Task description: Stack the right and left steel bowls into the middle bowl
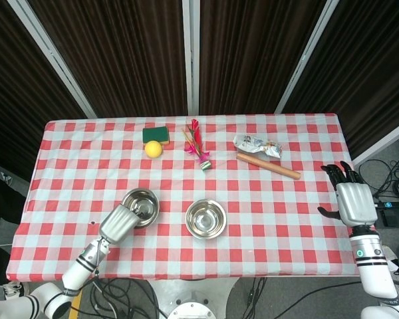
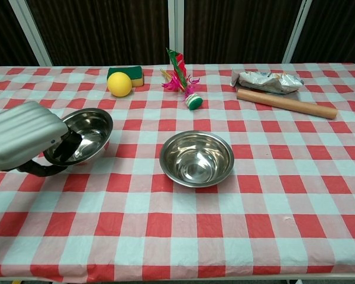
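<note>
Two steel bowls show on the checked tablecloth. The left bowl is tilted, its far rim raised, and my left hand grips the near rim with fingers inside the bowl. The middle bowl sits flat and empty at the table's centre front. No third bowl is visible. My right hand hovers off the table's right edge with fingers spread and nothing in it; the chest view does not show it.
Along the back lie a green-and-yellow sponge, a yellow ball, a feathered shuttlecock, a crumpled foil packet and a wooden rolling pin.
</note>
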Action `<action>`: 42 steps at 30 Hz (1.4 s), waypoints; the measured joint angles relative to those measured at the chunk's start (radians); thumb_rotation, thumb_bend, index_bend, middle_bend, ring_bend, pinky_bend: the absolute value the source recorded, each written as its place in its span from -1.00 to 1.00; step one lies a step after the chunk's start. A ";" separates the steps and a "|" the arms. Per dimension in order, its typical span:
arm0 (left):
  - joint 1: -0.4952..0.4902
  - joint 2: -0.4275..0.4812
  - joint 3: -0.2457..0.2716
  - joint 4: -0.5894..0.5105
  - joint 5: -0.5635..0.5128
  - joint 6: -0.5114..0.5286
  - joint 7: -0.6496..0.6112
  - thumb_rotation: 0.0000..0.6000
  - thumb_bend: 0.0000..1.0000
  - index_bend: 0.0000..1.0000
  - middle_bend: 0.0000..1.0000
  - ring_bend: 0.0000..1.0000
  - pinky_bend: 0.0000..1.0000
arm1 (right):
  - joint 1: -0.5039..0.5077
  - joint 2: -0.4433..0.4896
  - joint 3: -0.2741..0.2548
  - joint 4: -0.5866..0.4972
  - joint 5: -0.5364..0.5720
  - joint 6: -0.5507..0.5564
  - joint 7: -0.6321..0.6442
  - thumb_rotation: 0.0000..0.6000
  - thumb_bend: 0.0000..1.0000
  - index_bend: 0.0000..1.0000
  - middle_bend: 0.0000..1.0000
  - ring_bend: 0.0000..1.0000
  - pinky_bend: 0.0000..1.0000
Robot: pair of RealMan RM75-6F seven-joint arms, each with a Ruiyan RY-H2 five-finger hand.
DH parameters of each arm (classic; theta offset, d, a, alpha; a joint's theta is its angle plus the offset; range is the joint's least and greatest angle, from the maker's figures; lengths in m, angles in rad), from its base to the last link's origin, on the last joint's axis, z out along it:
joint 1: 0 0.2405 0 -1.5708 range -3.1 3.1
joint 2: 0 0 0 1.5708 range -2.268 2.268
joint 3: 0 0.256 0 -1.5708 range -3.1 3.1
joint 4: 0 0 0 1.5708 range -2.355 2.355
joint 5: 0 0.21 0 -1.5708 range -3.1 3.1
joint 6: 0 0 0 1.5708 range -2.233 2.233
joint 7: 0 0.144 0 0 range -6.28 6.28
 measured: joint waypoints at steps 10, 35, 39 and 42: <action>-0.073 0.033 -0.046 -0.172 0.025 -0.027 0.076 1.00 -0.32 0.43 0.48 0.84 0.90 | -0.011 0.017 0.032 -0.021 -0.002 0.042 0.040 1.00 -0.95 -0.70 -0.68 -0.88 -0.64; -0.232 -0.113 -0.087 -0.204 0.029 -0.177 0.181 1.00 -0.32 0.44 0.48 0.85 0.90 | -0.049 0.051 0.064 0.031 0.008 0.058 0.192 1.00 -0.95 -0.70 -0.67 -0.86 -0.64; -0.239 -0.139 -0.095 -0.181 0.026 -0.163 0.169 1.00 -0.32 0.44 0.48 0.85 0.90 | -0.048 0.051 0.074 0.040 0.014 0.055 0.214 1.00 -0.96 -0.70 -0.65 -0.86 -0.64; -0.243 -0.163 -0.102 -0.163 0.022 -0.151 0.158 1.00 -0.32 0.44 0.48 0.85 0.90 | -0.049 0.051 0.077 0.043 0.017 0.052 0.220 1.00 -0.96 -0.70 -0.65 -0.86 -0.64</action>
